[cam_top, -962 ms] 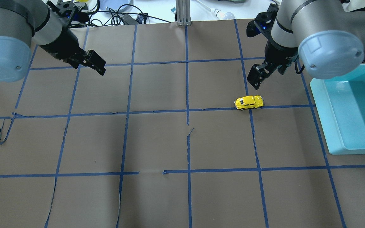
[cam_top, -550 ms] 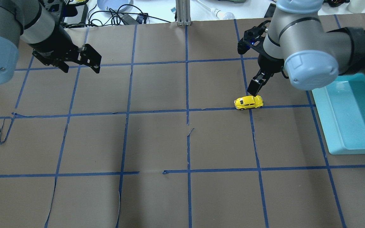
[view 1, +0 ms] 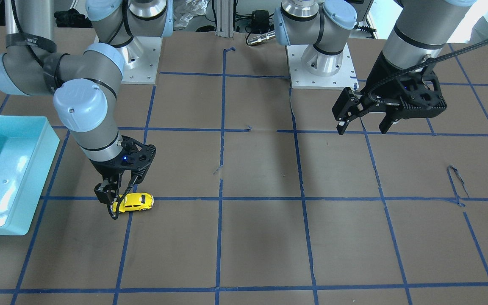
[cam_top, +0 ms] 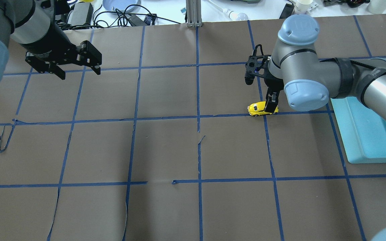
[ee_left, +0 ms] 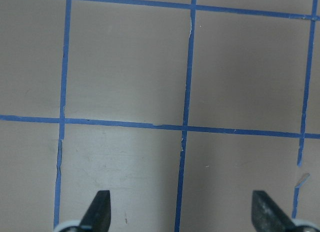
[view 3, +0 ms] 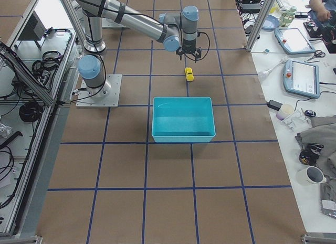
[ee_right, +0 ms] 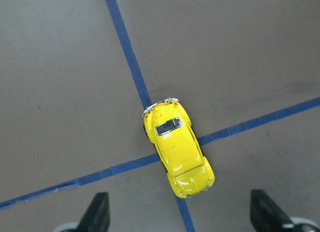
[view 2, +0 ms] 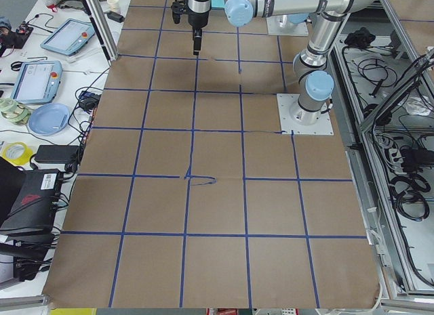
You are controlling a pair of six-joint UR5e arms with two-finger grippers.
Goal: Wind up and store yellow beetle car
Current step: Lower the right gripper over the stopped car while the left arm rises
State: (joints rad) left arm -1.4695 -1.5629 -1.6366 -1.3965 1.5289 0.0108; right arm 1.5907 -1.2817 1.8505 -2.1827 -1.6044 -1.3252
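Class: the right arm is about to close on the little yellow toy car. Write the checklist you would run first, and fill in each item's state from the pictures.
1. Right gripper open: ok, jaws spread wide.
2. Tiny glossy yellow toy beetle car upright on its wheels: ok.
3. Car centred between the jaws: ok in the right wrist view, its length lying slightly askew.
4. Right gripper low enough to catch the car's sides: not yet, still coming down.
5. Left gripper out of the way: ok, open and far from the car.
6. Shallow turquoise plastic bin ready on the right arm's side: ok.
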